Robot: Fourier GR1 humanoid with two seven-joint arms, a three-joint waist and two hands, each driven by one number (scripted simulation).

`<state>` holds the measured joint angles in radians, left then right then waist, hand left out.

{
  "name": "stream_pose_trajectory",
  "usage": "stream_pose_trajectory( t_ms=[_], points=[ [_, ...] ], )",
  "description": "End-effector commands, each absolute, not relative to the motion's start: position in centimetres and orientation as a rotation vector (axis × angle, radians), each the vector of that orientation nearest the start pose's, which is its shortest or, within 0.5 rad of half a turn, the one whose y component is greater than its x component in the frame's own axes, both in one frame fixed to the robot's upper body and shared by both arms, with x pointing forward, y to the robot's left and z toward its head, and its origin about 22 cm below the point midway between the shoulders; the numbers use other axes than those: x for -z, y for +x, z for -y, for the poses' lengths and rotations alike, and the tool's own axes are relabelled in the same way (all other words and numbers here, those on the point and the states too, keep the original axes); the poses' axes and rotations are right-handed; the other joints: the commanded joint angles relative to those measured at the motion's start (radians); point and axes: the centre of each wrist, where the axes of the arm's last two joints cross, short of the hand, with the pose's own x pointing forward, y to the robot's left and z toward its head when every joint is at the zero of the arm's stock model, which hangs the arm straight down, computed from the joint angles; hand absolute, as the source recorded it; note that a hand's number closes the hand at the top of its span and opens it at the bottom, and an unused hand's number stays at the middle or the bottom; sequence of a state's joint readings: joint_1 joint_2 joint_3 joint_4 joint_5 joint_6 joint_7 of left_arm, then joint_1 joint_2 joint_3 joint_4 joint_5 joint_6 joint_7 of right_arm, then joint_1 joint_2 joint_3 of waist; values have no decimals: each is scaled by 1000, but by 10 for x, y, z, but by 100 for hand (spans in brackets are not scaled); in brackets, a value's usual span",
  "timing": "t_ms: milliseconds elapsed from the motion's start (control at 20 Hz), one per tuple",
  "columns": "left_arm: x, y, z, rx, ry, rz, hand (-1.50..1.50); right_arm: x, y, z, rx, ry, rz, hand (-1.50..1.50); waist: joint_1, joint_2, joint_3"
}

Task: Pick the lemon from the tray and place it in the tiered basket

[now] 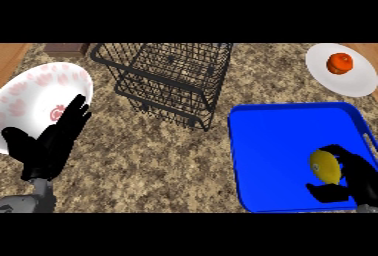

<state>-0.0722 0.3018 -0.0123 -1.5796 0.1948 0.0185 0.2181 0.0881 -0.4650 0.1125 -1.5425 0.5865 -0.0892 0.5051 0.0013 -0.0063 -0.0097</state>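
A yellow lemon [324,165] lies on the blue tray [280,145] at the lower right. My right hand [353,176] is at the tray's right side with its fingers and thumb curled round the lemon's right half. The black wire tiered basket [171,80] stands at the upper middle of the counter, well left of the tray. My left hand [53,142] rests open at the lower left, fingers up, over the edge of a patterned plate.
A white plate with pink marks [37,95] sits at the left. Another white plate [354,75] at the upper right carries an orange-red fruit [340,63]. A brown block [66,48] lies at the top left. Speckled counter lies between basket and tray.
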Motion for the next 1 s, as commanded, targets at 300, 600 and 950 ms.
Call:
stream_pose_trajectory(
  t_ms=[300,600,950],
  points=[
    [-33,264,-289,99,70,1425,0,-21,249,318,-923,-1032,892,150,9,10,9],
    [-32,260,-284,108,62,1418,0,-38,269,347,-1129,-1151,1037,150,5,8,10],
    [-36,260,-304,78,79,1417,0,-97,282,303,-721,-1057,1576,150,-16,0,10]
  ],
)
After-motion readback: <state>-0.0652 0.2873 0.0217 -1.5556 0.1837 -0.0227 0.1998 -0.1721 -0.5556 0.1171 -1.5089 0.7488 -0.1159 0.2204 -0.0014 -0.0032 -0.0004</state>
